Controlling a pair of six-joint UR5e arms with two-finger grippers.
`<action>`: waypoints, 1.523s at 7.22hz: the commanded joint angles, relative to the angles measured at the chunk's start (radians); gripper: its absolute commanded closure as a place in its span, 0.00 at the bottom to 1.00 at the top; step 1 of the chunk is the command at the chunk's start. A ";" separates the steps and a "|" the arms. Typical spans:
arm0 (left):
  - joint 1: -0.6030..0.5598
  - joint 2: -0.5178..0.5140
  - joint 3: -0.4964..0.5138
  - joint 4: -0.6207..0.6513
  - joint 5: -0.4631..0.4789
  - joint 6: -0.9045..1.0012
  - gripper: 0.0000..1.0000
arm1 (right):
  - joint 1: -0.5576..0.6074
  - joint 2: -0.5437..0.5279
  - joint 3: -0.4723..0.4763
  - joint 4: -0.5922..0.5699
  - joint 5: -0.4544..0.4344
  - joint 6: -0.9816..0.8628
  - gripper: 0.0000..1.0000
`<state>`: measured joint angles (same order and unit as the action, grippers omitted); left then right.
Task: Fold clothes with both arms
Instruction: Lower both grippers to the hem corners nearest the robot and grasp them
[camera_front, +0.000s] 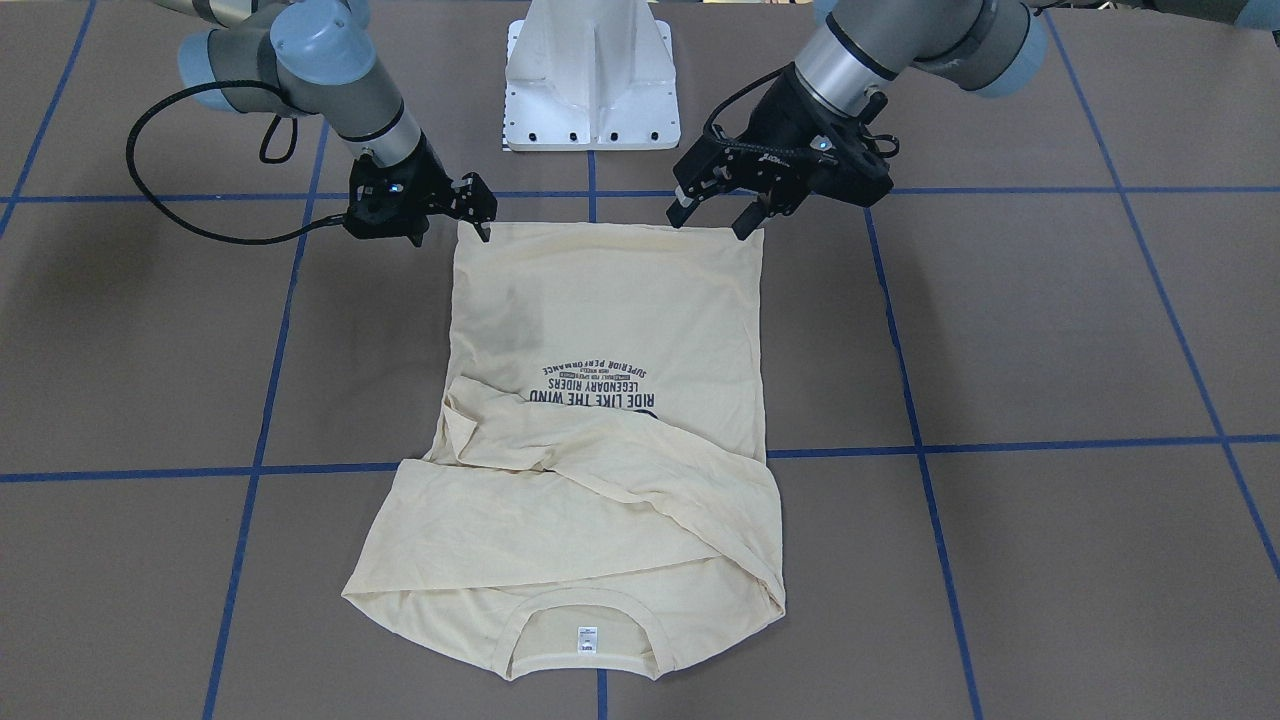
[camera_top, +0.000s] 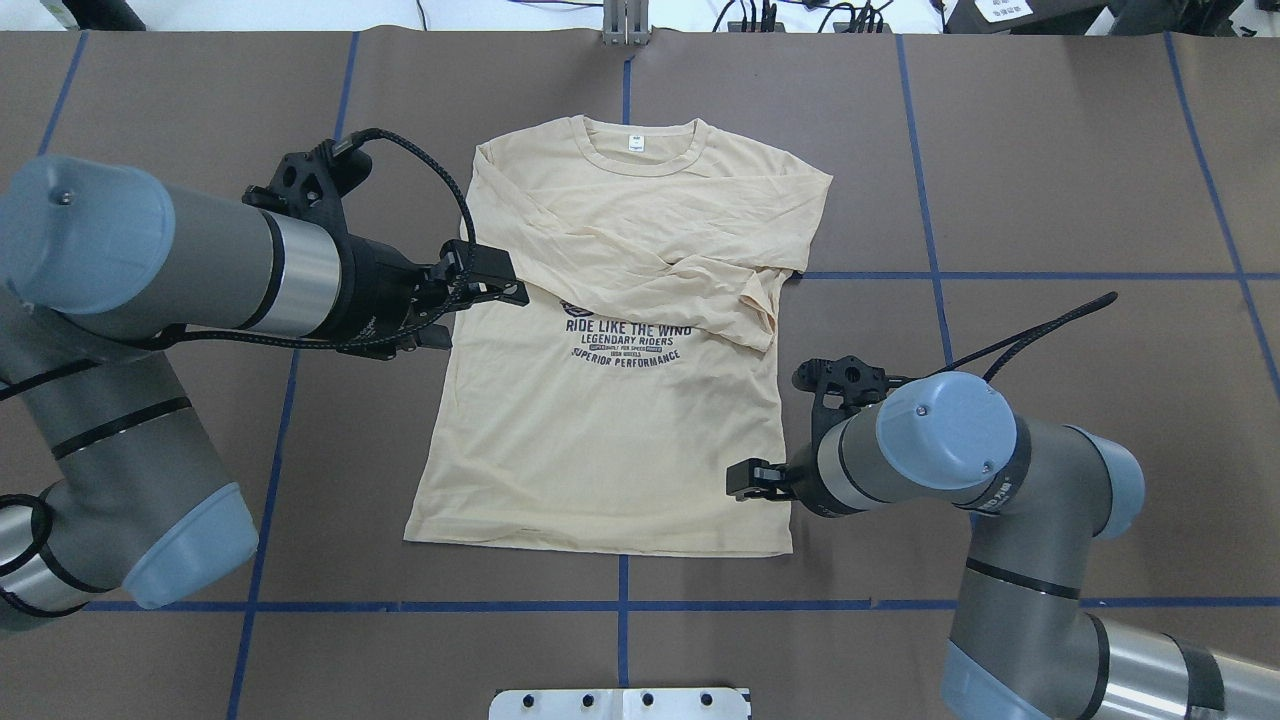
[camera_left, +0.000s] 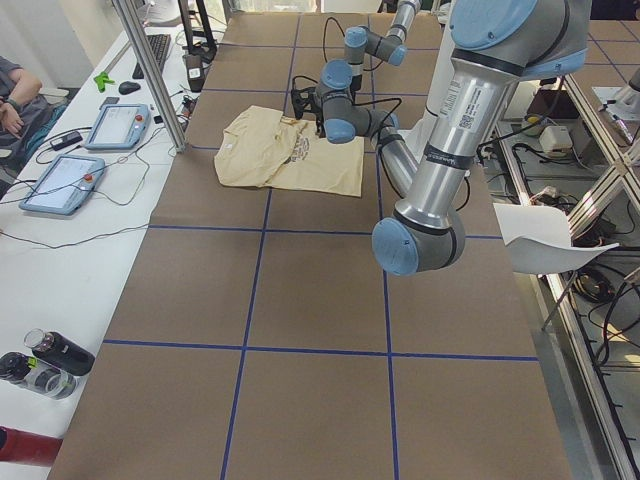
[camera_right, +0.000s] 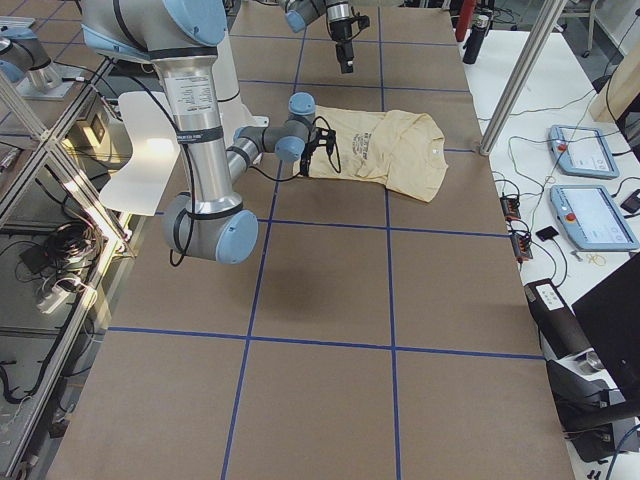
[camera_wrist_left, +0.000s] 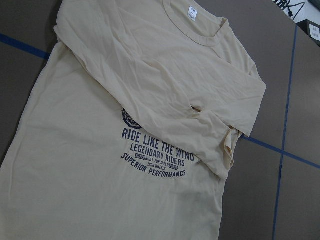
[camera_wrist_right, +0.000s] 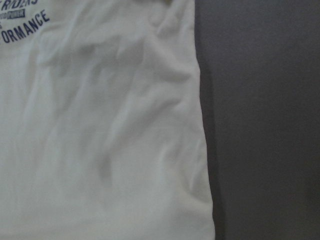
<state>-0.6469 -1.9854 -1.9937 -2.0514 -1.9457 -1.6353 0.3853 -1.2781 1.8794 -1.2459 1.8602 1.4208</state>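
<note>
The cream-yellow shirt (camera_front: 600, 300) lies flat on the brown table, print side up, with both long sleeves folded across the chest (camera_top: 650, 260). Its collar and white neck label (camera_top: 637, 143) point away from the robot, and its hem (camera_top: 600, 545) is nearest the robot. My left gripper (camera_front: 715, 218) is open and empty, held high over the shirt's left edge (camera_top: 495, 285). Its wrist view takes in most of the shirt (camera_wrist_left: 100, 175). My right gripper (camera_front: 478, 205) looks open, low beside the shirt's right edge near the hem (camera_top: 748, 480). Its wrist view shows that edge close up (camera_wrist_right: 100, 150).
The white pedestal base (camera_front: 590, 80) stands just behind the hem. Blue tape lines (camera_top: 940, 275) grid the brown table. A side bench with tablets (camera_left: 110, 125), bottles (camera_left: 50, 355) and a metal post (camera_left: 150, 80) runs along the far side.
</note>
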 joint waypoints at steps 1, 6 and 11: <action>0.003 -0.003 -0.037 0.039 0.010 0.000 0.00 | -0.014 0.034 -0.042 -0.007 -0.001 0.001 0.02; 0.004 -0.010 -0.043 0.051 0.008 0.000 0.00 | -0.016 0.014 -0.042 -0.012 0.013 0.001 0.08; 0.003 -0.009 -0.046 0.051 0.005 0.002 0.00 | -0.017 0.022 -0.040 -0.055 0.045 0.000 0.81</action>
<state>-0.6441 -1.9949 -2.0390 -2.0003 -1.9392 -1.6337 0.3682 -1.2553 1.8400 -1.2966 1.9019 1.4217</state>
